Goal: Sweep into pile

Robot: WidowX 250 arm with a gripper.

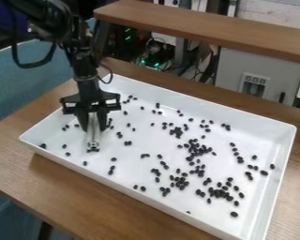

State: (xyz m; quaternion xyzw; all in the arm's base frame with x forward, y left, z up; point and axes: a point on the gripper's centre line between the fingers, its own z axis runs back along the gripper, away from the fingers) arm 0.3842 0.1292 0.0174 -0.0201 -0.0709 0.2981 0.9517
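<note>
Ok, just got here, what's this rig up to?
The robot's gripper is down at the left end of a white tray, with a slim pale tool upright between its fingers. The task is sweeping the small dark beans or pellets into a pile. Right now they are spread over much of the tray, thicker toward the middle and right, with some loose clumps but no single pile.

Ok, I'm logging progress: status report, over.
Pincer closed on pale tool. Black beans scattered, no single pile. Only the white tray's walls bound the sweep.
</note>
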